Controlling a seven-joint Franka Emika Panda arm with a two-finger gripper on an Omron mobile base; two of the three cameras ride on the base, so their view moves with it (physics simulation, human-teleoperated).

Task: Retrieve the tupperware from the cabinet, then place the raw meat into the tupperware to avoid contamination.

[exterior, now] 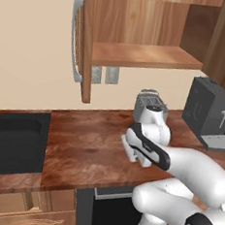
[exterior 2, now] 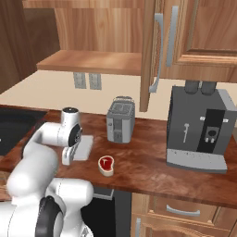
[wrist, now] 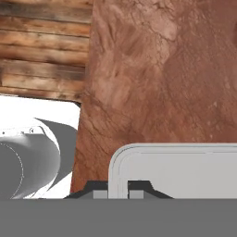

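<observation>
step: setting tupperware (exterior 2: 82, 147) on worktop (exterior 2: 148, 164) | my pincer (wrist: 118, 190) clamped shut on its rim, low over the worktop | raw meat (exterior 2: 106, 165) just beside tupperware | next: release, then grasp meat

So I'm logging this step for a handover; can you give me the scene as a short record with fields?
pincer: shut on the tupperware, clamped over its rim; pincer
tupperware place: low over the counter, left of the raw meat
raw meat: on the counter, in front of the toaster, not in the tupperware
cabinet: door open, shelf bare
coffee machine: right end of the counter
sink: left end
</observation>
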